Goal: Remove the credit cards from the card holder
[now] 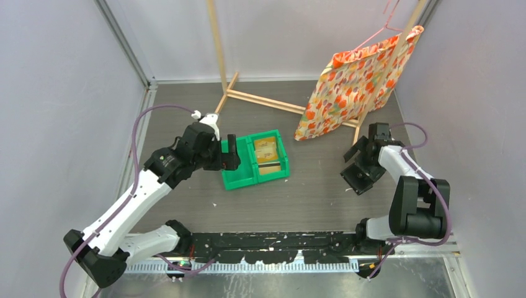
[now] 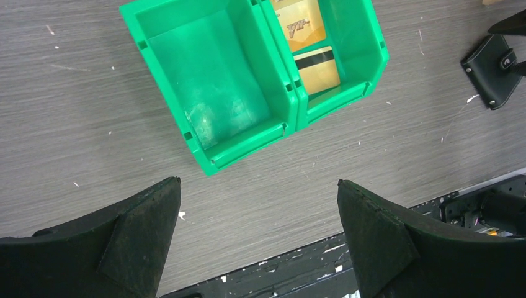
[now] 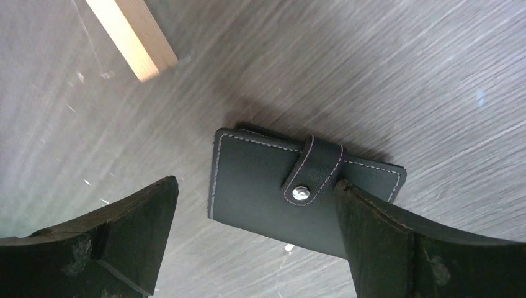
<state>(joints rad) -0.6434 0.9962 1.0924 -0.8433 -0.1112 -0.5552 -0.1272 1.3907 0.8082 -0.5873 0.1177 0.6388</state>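
Observation:
The card holder (image 3: 260, 186) lies flat on the table, closed, its strap snapped with a silver stud. It also shows in the top view (image 1: 358, 181) and in the left wrist view (image 2: 493, 71). My right gripper (image 3: 255, 183) is open and empty just above it, one finger to each side (image 1: 360, 162). Two golden credit cards (image 2: 310, 43) lie in the right compartment of the green bin (image 2: 205, 158), one with a dark stripe; they also show from above (image 1: 267, 152). My left gripper (image 2: 257, 183) is open and empty, at the bin's left side (image 1: 231, 155).
The green bin's left compartment (image 1: 239, 171) holds nothing. A wooden rack (image 1: 260, 99) stands at the back, its foot end near the holder (image 3: 133, 40). An orange flowered cloth (image 1: 353, 84) hangs at the back right. A black strip (image 1: 279, 245) runs along the near edge.

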